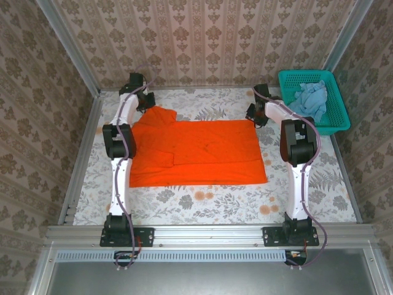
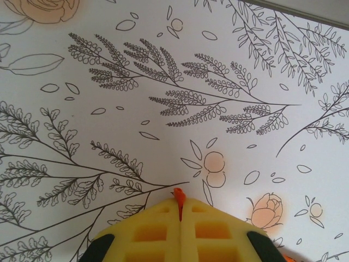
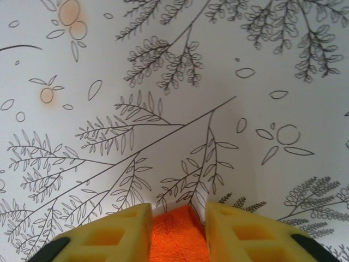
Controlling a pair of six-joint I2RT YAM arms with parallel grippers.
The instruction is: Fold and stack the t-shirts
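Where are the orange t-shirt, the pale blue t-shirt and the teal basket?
orange t-shirt (image 1: 209,153), top external view, flat body
pale blue t-shirt (image 1: 312,98), top external view, crumpled middle
teal basket (image 1: 339,107), top external view, right wall

Top camera high above and behind the arm bases (image 1: 126,228), looking steeply down on the whole surface (image 1: 215,200), each wrist camera very near the surface, facing forward past its own tool, left tool (image 2: 180,203), right tool (image 3: 178,213), all views share the orange shirt (image 1: 202,150).

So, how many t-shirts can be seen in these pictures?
2. An orange t-shirt lies spread on the table; a pale blue t-shirt lies crumpled in the teal basket at the far right. More could be hidden beneath it.
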